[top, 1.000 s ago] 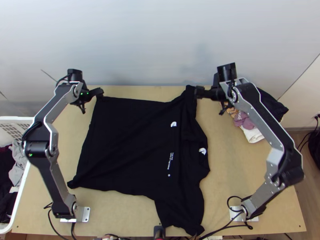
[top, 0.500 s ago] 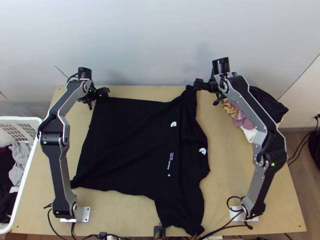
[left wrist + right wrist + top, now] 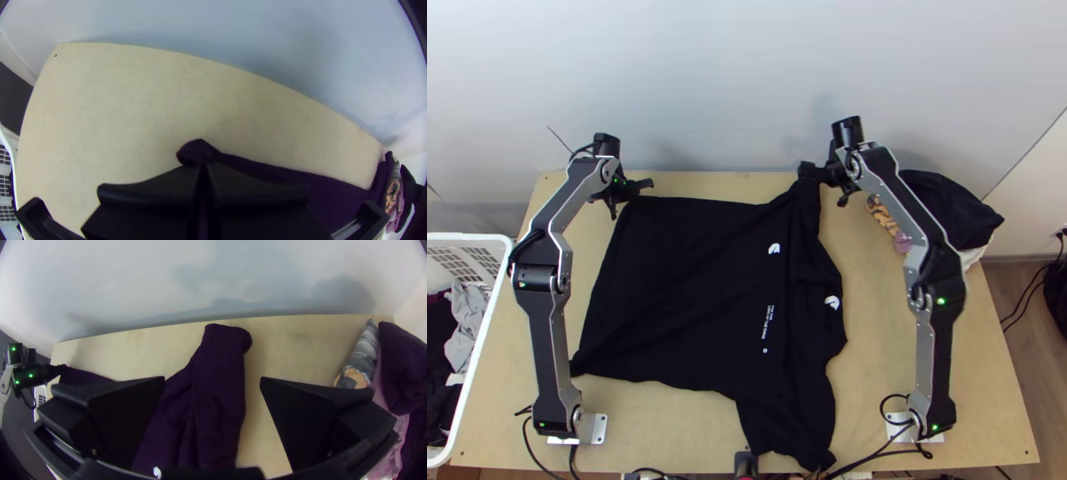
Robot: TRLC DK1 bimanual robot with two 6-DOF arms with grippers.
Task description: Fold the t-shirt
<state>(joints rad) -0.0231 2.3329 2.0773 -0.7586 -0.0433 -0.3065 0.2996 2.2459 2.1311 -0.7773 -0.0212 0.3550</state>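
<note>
T-shirt lay spread out, one corner in my grip

At the table's near edge, right of its middle, lay the end of the near sleeve. Past the left edge stood a white basket of clothes. The black shirt covered the middle, printed side up, its hem toward the left edge and its collar toward the right, with creases running along the shoulders. Near the far right corner sat a heap of clothes, black cloth on top.

Farther off, close to the far edge, my left gripper had its fingers pressed together on the hem's far corner, a small nub of cloth poking out past the tips. My right gripper was spread wide over the end of the far sleeve, which lay between its fingers, ungripped.
</note>
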